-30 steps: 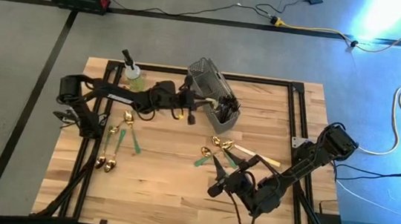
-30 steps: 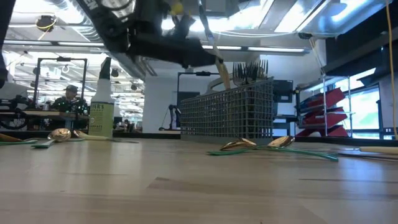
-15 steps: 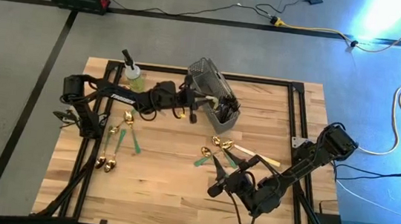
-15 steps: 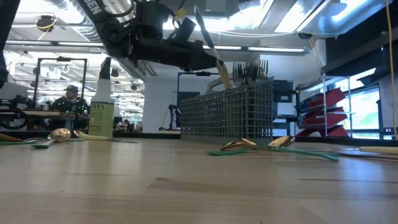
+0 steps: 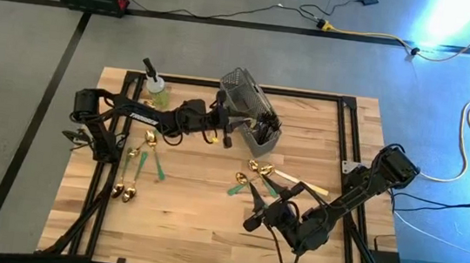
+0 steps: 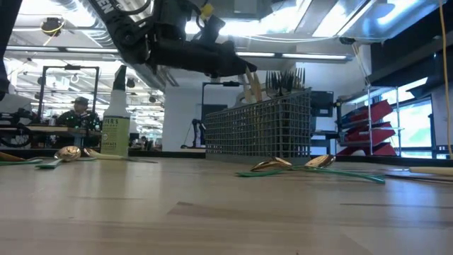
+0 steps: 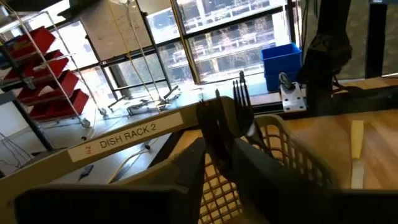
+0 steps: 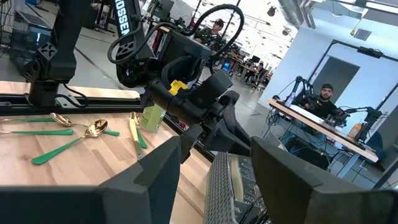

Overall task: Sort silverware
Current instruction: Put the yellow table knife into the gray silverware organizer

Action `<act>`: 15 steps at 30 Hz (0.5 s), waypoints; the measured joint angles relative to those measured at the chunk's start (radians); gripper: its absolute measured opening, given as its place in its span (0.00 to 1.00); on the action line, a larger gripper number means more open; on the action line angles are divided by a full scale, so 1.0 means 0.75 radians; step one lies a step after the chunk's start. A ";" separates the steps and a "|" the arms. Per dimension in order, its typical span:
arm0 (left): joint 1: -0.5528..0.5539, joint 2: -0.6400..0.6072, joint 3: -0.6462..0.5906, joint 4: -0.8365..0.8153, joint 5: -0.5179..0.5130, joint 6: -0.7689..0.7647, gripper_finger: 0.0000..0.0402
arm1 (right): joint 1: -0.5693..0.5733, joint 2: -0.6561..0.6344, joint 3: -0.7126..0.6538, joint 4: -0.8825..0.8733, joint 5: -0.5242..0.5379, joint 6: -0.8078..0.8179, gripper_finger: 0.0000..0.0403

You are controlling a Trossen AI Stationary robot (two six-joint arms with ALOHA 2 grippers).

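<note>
Two arms at work: left gripper (image 5: 225,133) over caddy (image 5: 250,116) near worktop's far edge, fingers parting round cream-handled piece (image 6: 252,86). Right gripper (image 5: 254,216) half-open, empty, above worktop's middle. Loose silverware (image 5: 137,167) stiff, light, slippery; grasp mid-handle.

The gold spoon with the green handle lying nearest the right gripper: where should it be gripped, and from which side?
Likely at mid-handle, from straight above. The gold spoon with the green handle lies flat on the table, so only its slim green handle offers two free edges; the fingers should close across it. The right gripper hovers nearby.
</note>
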 joint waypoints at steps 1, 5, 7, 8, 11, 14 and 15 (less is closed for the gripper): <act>0.000 0.000 0.000 0.000 -0.004 0.000 0.19 | 0.000 0.000 0.000 0.001 0.000 0.000 0.44; 0.000 0.000 0.000 -0.001 -0.006 0.000 0.25 | 0.000 0.000 0.000 0.000 0.000 0.000 0.44; 0.000 0.000 0.000 0.000 -0.006 0.000 0.27 | 0.000 0.000 0.000 0.000 0.000 0.000 0.44; 0.000 0.000 0.000 0.003 -0.010 0.000 0.29 | 0.000 0.000 0.000 0.000 0.000 0.000 0.44; -0.003 -0.001 0.000 0.015 -0.053 -0.022 0.31 | 0.000 0.000 0.000 0.001 0.000 0.000 0.44; -0.009 -0.083 -0.008 -0.085 -0.071 -0.051 0.32 | 0.000 0.000 0.000 0.000 0.000 0.000 0.44; -0.012 -0.131 -0.007 -0.107 -0.070 -0.037 0.32 | 0.001 0.000 0.000 0.001 0.000 0.000 0.44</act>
